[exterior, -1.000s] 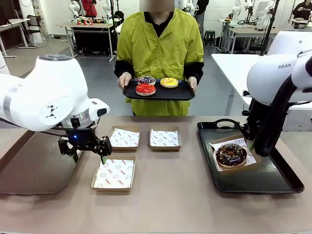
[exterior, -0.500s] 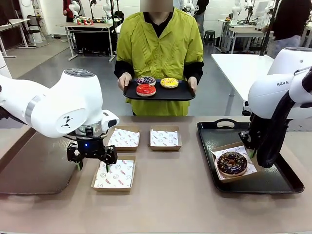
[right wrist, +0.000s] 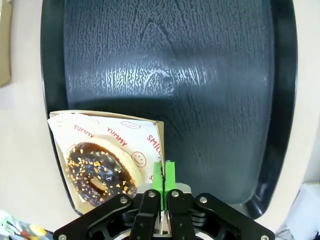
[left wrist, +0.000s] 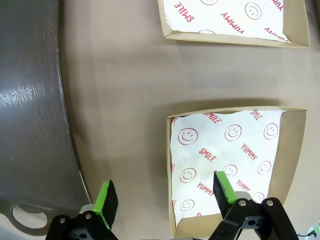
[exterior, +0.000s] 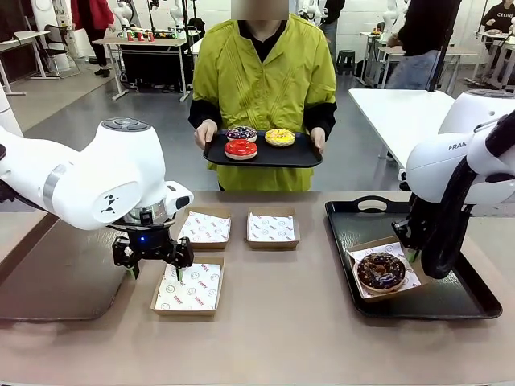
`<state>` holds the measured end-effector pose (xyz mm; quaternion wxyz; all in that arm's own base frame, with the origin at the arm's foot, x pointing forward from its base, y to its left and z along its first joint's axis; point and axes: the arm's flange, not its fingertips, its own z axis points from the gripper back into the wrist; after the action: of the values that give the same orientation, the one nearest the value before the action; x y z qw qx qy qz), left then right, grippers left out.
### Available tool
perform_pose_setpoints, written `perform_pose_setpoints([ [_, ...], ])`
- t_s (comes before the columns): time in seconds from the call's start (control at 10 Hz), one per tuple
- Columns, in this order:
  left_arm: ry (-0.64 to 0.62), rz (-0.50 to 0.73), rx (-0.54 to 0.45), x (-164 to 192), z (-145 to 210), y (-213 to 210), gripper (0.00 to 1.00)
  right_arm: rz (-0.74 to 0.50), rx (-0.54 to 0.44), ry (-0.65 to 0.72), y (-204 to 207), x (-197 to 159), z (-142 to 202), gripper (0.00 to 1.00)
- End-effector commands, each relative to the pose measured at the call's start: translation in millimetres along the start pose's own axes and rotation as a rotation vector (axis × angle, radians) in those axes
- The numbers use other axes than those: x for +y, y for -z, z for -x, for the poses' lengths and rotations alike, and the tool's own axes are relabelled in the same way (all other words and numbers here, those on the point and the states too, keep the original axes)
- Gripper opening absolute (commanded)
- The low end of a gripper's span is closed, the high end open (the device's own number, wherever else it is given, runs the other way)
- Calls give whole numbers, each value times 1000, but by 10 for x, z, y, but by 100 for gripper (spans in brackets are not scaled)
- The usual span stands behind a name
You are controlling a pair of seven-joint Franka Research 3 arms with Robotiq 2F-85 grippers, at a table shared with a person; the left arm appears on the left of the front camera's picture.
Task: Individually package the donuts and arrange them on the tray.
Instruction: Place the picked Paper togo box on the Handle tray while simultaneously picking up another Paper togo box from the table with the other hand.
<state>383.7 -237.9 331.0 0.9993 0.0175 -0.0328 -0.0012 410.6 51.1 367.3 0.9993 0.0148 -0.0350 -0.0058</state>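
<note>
**Boxed chocolate donut on the tray, next box being lined up**

Brown tabletop (exterior: 282,338) fills my screen, with a person at the far side holding a small black tray (exterior: 294,153) that carries the red donut (exterior: 241,147), the yellow donut (exterior: 279,136) and the purple donut (exterior: 241,132). The chocolate donut (exterior: 381,271) sits in its filled box (right wrist: 135,132) on the big black tray (exterior: 451,301) to my right.

My right gripper (right wrist: 164,175) has its pads pressed together on the rim of that filled box, at the corner beside the donut. My left gripper (left wrist: 165,192) hangs with fingers wide apart astride the left wall of the nearest empty box (exterior: 189,288), one pad over the printed liner, the other over bare table. Two more empty boxes (exterior: 205,227) lie just beyond.

To do this well, I would let go on the right only once the box lies flat, tucked toward a tray corner so three more fit. On the left I would drop straight down and close on cardboard, not just the paper liner, which I judge would slide out.
</note>
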Motion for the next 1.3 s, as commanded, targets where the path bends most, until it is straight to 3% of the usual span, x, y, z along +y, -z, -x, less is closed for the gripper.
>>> perform_pose_setpoints([
  [0.0,14,2,-24,-8,-6,96,100,-37,3,-4,80,-11,-84,1],
  [0.3,24,48,-24,6,-21,128,100,-50,15,-9,94,-20,-90,4],
  [0.4,26,55,-22,17,-28,122,52,-60,21,-9,93,-27,-94,61],
  [0.5,22,70,-10,28,-47,138,40,-68,25,-1,92,-36,-98,64],
  [0.6,21,75,-2,32,-49,147,0,-75,29,3,92,-42,-97,100],
  [0.9,19,82,-3,52,-44,108,0,-91,29,16,73,-48,-104,100],
  [1.0,17,83,-3,58,-43,98,7,-97,30,19,66,-51,-103,94],
  [1.1,15,84,-1,62,-42,85,0,-102,32,19,58,-53,-100,100],
  [1.2,15,85,-1,66,-41,70,0,-108,36,21,53,-57,-99,100],
])
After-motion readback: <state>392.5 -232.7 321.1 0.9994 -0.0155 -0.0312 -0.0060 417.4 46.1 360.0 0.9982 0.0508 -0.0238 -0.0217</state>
